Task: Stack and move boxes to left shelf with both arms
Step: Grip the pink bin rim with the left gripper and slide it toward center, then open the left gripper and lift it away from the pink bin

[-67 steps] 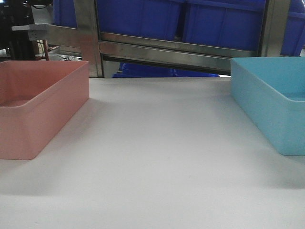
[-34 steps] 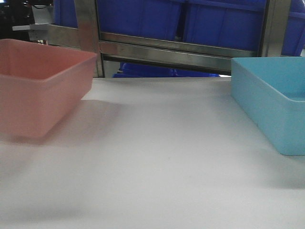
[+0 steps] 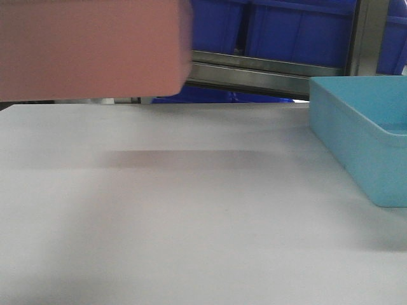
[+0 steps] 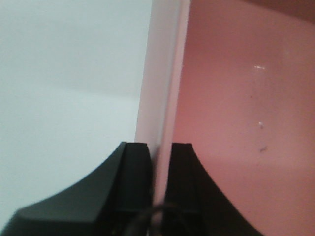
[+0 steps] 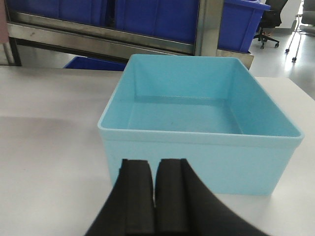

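**Boxes:** two.

**Pink tub** (image 3: 89, 47), one. Matte salmon and blurred, it hangs clear of the white tabletop (image 3: 191, 222) at upper left, with its shadow beneath. Its thin wall is clamped between the fingers of the left gripper (image 4: 160, 182), one inside and one outside.

**Turquoise tub** (image 5: 197, 118), one. Open-topped with a banded rim, it rests on the tabletop at right.

**Right gripper** (image 5: 155, 196), one. Its fingers are pressed together on nothing, just short of the turquoise tub's near wall.

**Dark blue crates** (image 3: 286, 32), several, sit behind a steel frame (image 3: 254, 73).

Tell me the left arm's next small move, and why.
Probably carry the pink tub rightward toward the turquoise tub. The left gripper is clamped on the pink tub's wall, the tub hangs clear of the table, and the turquoise tub sits empty on the table.
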Controlling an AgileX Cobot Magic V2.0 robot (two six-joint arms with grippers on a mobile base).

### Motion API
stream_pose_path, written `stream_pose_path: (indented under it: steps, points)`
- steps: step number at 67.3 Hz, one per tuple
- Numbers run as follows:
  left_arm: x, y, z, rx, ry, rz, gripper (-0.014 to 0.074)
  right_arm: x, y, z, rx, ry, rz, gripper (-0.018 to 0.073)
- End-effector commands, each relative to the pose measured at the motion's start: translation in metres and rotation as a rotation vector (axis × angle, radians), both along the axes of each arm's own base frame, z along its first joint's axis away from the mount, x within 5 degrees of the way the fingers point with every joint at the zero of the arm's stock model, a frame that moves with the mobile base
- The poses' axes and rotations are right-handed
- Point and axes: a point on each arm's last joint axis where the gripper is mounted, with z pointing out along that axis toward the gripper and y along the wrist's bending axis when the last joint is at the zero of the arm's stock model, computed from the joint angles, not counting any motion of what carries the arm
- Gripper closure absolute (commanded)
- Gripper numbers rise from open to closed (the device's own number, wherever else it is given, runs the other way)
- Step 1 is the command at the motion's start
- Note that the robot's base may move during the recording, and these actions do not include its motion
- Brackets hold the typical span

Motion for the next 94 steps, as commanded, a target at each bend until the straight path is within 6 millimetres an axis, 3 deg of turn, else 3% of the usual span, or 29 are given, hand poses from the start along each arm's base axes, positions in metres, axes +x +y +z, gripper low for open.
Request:
stream_pose_path:
  steps: [1, 10, 20, 39, 70, 81, 94]
  points:
    - [-0.014, -0.026, 0.035, -0.039, -0.134, 0.040, 0.0599, -0.003, 0.000, 0.016, -0.007, -0.137, -0.002, 0.0505]
    - [-0.022, -0.062, 0.022, 0.047, -0.118, 0.050, 0.0599, -0.003, 0.000, 0.016, -0.007, -0.137, -0.002, 0.0505]
    - [-0.030, -0.098, 0.003, -0.005, -0.107, 0.039, 0.0599, -0.003, 0.000, 0.016, -0.007, -0.137, -0.002, 0.0505]
    - [-0.051, -0.147, -0.043, -0.001, -0.106, -0.080, 0.0599, -0.003, 0.000, 0.016, -0.007, -0.137, -0.002, 0.0505]
    - [-0.039, -0.166, -0.107, -0.046, 0.010, -0.048, 0.0598, -0.003, 0.000, 0.016, -0.007, -0.137, -0.002, 0.0505]
    - [-0.035, -0.168, -0.117, -0.072, 0.040, 0.020, 0.0598, -0.003, 0.000, 0.016, -0.007, -0.137, -0.002, 0.0505]
    - [-0.031, -0.168, -0.116, -0.115, 0.028, 0.085, 0.0598, -0.003, 0.000, 0.016, -0.007, -0.137, -0.002, 0.0505]
